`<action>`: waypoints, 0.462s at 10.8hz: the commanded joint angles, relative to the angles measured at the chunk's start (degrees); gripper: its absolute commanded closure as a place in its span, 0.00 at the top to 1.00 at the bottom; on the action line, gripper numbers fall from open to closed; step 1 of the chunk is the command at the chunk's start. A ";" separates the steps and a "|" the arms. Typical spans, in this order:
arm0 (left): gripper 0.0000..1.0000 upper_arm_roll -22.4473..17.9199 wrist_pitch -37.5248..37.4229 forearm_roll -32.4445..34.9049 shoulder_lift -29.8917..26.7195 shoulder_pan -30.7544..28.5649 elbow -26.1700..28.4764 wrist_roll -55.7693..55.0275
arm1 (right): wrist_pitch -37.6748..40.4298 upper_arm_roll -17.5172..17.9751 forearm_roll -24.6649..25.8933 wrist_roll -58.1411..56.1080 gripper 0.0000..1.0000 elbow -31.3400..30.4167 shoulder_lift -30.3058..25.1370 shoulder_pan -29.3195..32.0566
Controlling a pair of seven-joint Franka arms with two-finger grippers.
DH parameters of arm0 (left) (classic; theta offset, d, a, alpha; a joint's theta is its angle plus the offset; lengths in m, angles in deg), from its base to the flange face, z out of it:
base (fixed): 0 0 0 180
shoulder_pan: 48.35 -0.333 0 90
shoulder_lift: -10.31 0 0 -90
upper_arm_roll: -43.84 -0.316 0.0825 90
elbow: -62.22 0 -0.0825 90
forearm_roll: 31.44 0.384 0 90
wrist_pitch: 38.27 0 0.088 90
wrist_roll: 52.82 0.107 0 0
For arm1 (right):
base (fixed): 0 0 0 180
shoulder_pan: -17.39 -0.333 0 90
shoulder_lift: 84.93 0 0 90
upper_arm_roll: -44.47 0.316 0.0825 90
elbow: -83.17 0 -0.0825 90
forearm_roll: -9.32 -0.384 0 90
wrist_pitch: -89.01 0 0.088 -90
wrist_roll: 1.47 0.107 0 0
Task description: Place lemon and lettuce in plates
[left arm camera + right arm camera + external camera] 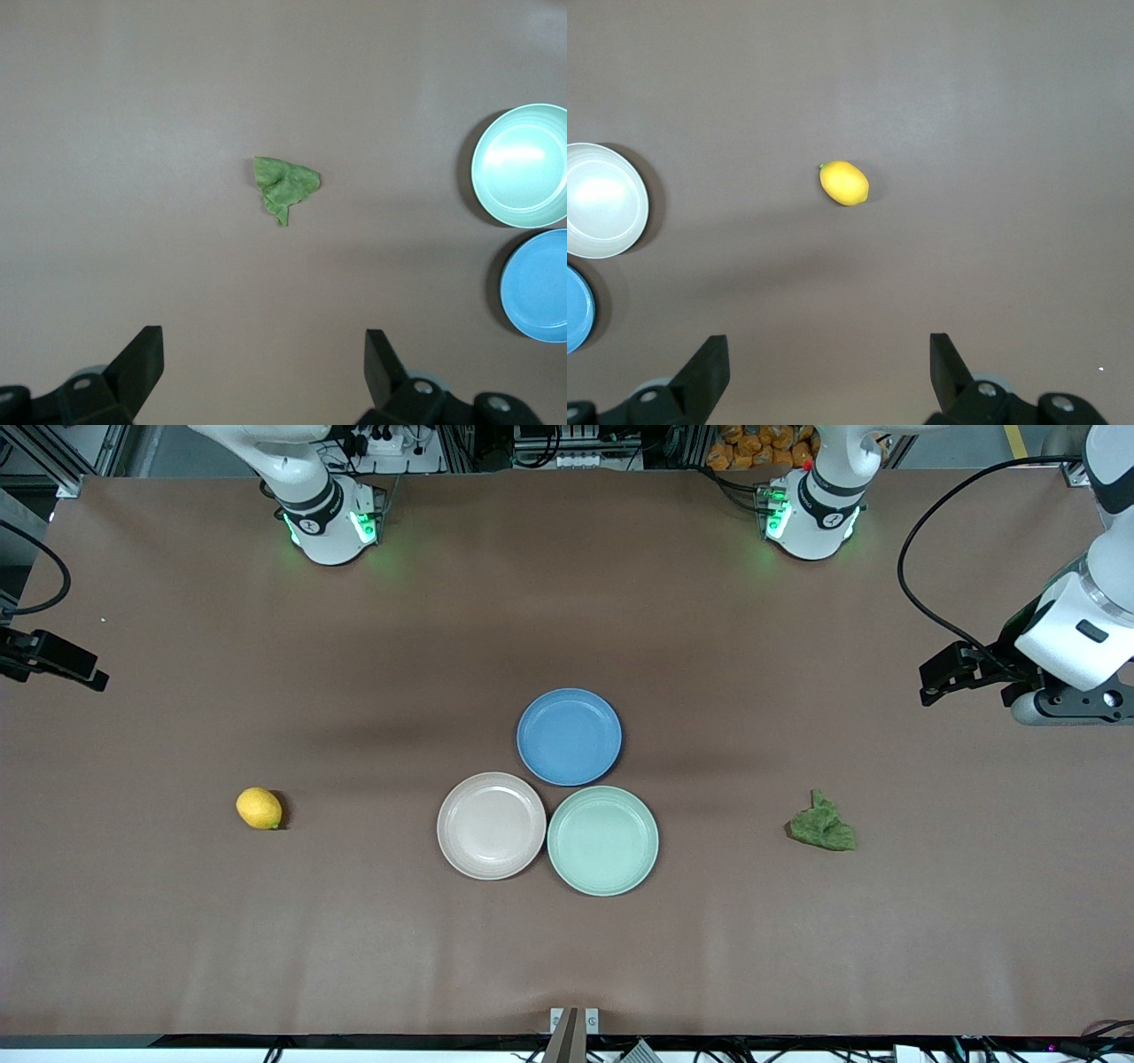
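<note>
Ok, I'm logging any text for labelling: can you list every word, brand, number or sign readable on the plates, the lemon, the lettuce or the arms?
None can be read.
The pinkish-beige plate, mint green plate and blue plate: plain, unprinted.
The lemon and lettuce: no sticker or tag.
The arm bases: only green lights, no legible markings.

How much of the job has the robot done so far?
Nothing is done yet. The lemon and the lettuce lie on the table, and the beige plate and green plate hold nothing. The right gripper hangs open above the lemon, the left gripper open above the lettuce; neither holds anything. Both pickups and both placings remain.
</note>
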 commanded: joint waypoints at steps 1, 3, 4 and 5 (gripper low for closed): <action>1.00 0.21 -1.30 -0.36 -0.81 -0.39 -0.19 1.97 | 0.68 0.28 0.68 0.80 1.00 0.78 0.25 0.40; 1.00 0.04 -1.47 -0.28 -0.81 -0.13 -0.71 1.55 | 0.68 0.28 0.59 0.81 1.00 0.78 0.25 0.40; 1.00 0.04 -1.65 -0.45 -0.81 -0.22 -0.71 1.38 | 0.68 0.28 0.59 0.72 1.00 0.78 0.25 0.40; 1.00 -0.05 -1.65 -0.11 -0.89 -0.30 -0.71 1.38 | 0.68 0.28 0.59 0.72 1.00 0.78 0.25 0.40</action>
